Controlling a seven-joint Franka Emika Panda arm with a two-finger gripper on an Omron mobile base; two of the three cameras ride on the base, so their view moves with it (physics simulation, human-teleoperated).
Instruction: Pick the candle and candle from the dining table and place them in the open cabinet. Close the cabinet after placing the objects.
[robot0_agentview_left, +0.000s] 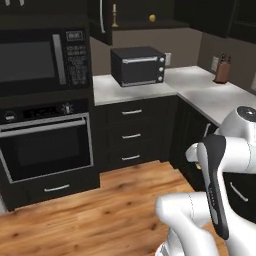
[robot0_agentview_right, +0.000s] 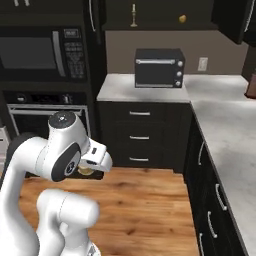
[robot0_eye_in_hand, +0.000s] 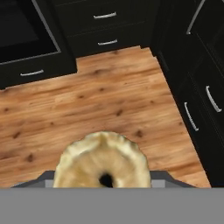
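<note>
A home kitchen; built-in microwave (robot0_agentview_left: 45, 57), oven (robot0_agentview_left: 46, 145), toaster oven (robot0_agentview_left: 138, 65), marble counters (robot0_agentview_right: 225, 125), dark drawers (robot0_agentview_right: 140, 137)

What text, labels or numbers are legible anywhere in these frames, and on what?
None legible.
Microwave keypad and display: too blurred to read.
Oven control panel: marks too small to read.
Toaster oven: knobs, no readable markings.
Wall outlet: no text.

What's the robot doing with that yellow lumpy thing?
The robot's gripper holds a stubby cream-yellow candle above the wooden floor. The taper in its brass candlestick already stands in the open cabinet above the toaster oven, along the shelf from a round yellow fruit. The stubby candle still needs to go up there.
</note>
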